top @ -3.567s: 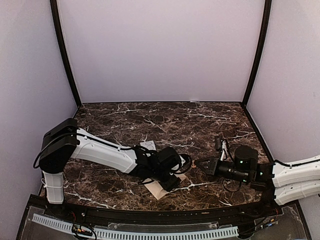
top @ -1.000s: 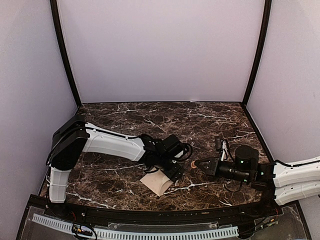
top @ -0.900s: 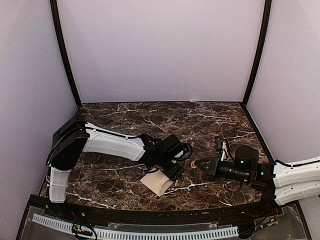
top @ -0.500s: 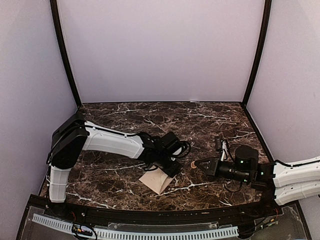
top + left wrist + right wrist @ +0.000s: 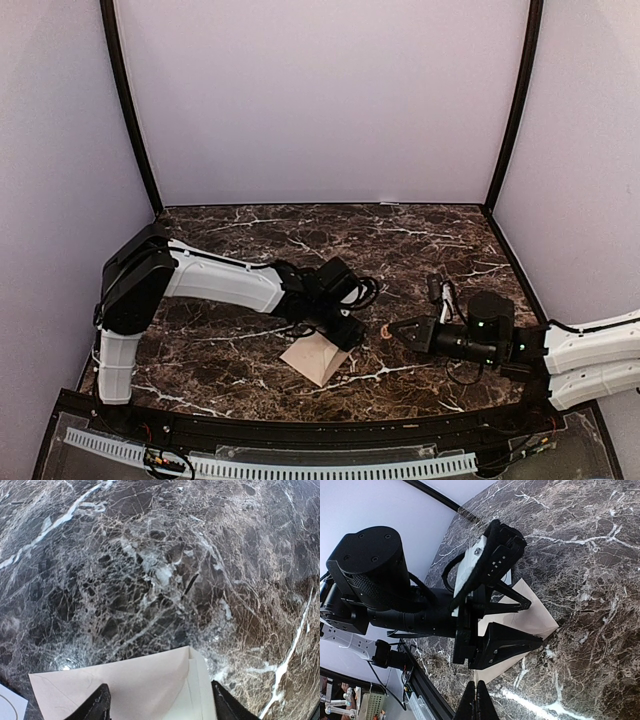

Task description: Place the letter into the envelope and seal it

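The pinkish-tan envelope (image 5: pixel 315 358) lies flat on the marble near the front middle. In the left wrist view the envelope (image 5: pixel 130 685) has a paler cream strip (image 5: pixel 201 692) along its right edge; I cannot tell whether this is the letter. My left gripper (image 5: pixel 344 332) is open, low over the envelope's far end, with a finger on each side (image 5: pixel 162 707). The right wrist view shows it (image 5: pixel 535 621) the same way above the envelope (image 5: pixel 532 616). My right gripper (image 5: pixel 392 330) is shut on a small round orange piece, just right of the envelope (image 5: pixel 477 700).
A corner of a small white card (image 5: pixel 7 706) lies beside the envelope, under my left arm. Lilac walls with black posts (image 5: pixel 130 110) enclose the marble table (image 5: pixel 400 240). A black rail (image 5: pixel 300 432) runs along the front edge.
My left gripper has moved toward the back of the table, uncovering more of the envelope. The envelope has shifted slightly. My right gripper has edged a little left.
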Controlling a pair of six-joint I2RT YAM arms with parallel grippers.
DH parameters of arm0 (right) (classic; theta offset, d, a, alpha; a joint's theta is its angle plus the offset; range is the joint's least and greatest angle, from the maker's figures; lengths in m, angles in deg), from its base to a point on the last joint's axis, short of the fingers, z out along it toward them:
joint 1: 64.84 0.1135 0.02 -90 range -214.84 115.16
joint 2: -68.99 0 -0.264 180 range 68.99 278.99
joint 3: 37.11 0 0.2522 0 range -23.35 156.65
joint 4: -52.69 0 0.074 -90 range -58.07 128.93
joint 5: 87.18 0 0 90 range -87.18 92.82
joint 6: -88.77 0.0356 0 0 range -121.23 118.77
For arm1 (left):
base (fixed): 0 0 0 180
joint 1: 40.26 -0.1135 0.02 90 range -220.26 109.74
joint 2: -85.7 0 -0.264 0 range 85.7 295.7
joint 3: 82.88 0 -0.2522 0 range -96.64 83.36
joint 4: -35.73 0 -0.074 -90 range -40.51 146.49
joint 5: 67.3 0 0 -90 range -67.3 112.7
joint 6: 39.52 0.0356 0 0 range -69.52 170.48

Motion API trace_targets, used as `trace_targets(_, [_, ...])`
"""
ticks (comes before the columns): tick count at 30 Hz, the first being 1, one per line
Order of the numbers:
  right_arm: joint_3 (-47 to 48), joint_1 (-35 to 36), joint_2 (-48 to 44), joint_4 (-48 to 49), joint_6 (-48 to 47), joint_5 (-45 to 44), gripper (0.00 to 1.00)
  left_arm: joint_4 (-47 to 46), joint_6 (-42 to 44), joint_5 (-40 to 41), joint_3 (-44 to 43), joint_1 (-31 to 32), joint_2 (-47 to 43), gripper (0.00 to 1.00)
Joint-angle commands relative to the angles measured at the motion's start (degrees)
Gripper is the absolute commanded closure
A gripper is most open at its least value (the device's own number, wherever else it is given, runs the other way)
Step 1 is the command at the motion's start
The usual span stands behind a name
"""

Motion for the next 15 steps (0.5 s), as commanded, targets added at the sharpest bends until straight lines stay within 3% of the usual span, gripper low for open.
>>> trace_targets(1, [1.12, -0.32, 0.69, 2.47, 0.06, 0.78, 1.00, 4.11, -1.01, -2.83, 2.38, -0.59, 0.40, 0.29])
trace_targets(7, [1.21, -0.30, 0.72, 2.68, 0.06, 1.16, 1.00, 3.19, -1.37, -1.91, 2.70, -0.55, -4.31, 0.20])
trace_targets(15, [1.71, -0.31, 1.16, 2.65, -0.29, 1.42, 1.00, 4.48, -1.44, 0.16, 5.92, -0.51, -9.43, 0.15])
